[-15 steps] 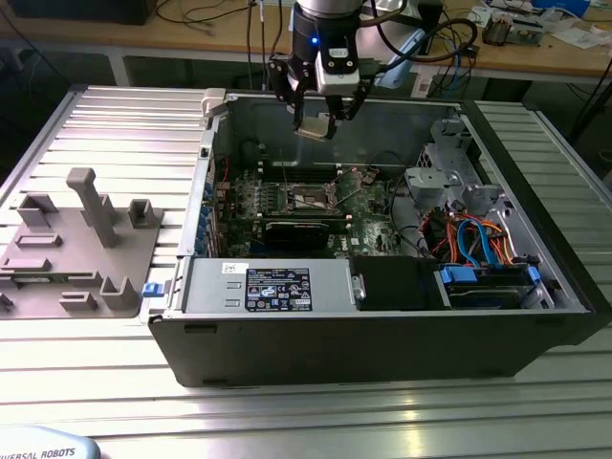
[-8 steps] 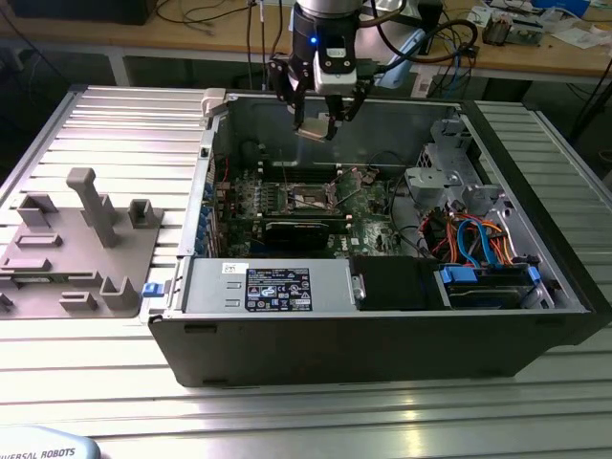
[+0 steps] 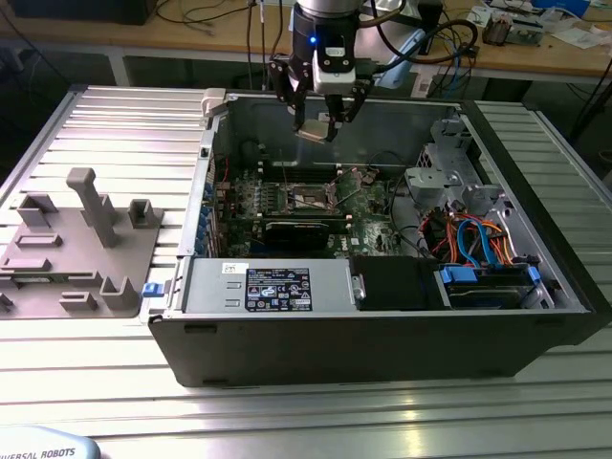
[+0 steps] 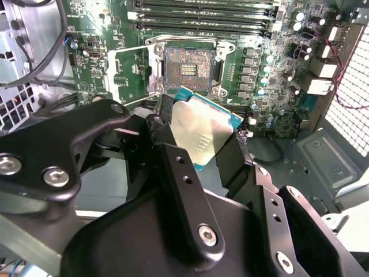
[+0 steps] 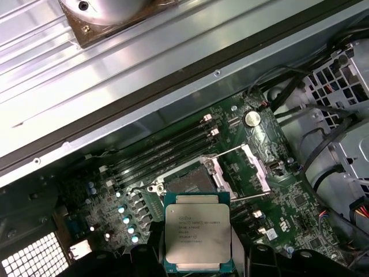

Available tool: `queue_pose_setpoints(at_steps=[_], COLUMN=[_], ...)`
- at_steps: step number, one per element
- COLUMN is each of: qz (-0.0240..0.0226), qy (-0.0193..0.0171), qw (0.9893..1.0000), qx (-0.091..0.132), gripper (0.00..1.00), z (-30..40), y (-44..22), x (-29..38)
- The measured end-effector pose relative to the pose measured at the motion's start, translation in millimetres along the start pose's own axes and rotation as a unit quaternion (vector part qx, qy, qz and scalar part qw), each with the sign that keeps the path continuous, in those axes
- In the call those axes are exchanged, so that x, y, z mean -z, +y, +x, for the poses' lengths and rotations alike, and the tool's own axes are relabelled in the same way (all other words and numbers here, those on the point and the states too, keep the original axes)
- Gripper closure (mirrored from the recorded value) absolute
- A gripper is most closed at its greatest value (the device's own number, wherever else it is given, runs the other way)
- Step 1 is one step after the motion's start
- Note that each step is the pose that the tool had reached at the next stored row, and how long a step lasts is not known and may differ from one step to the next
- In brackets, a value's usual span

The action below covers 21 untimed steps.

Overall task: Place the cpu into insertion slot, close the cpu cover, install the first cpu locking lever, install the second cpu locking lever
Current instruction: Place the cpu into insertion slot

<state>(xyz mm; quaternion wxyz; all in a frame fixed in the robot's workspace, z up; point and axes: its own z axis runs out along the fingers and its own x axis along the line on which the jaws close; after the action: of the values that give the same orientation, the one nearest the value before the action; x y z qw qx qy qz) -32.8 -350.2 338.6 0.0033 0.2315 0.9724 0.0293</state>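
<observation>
My gripper (image 3: 318,127) hangs over the open computer case, shut on the cpu (image 3: 311,134), a flat square chip with a silver-grey top. Both wrist views show the cpu (image 4: 202,134) (image 5: 198,234) clamped by its edges between the black fingers (image 4: 167,130), held level and well above the board. The insertion slot (image 4: 187,68) (image 5: 187,182) (image 3: 311,198) lies bare below, a dark square recess with a silvery rim in the green board. The cpu cover (image 5: 242,167) (image 4: 124,66) stands swung open beside the slot. Thin wire levers (image 5: 230,150) stick up next to it.
Long black memory slots (image 4: 202,11) run along one side of the slot. The case wall (image 3: 206,182), a silver-grey power supply (image 3: 277,285), a drive cage and bundled cables (image 3: 473,239) ring the board. A grey fixture plate (image 3: 76,249) lies at the exterior view's left.
</observation>
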Motion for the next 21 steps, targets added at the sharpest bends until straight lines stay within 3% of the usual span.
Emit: queue_pose_setpoints(at_steps=[21], qz=[0.0012], qy=[-0.0018], qw=[0.9998], qx=[-0.019], gripper=[0.46], z=[0.0], y=[0.0], x=[-0.5])
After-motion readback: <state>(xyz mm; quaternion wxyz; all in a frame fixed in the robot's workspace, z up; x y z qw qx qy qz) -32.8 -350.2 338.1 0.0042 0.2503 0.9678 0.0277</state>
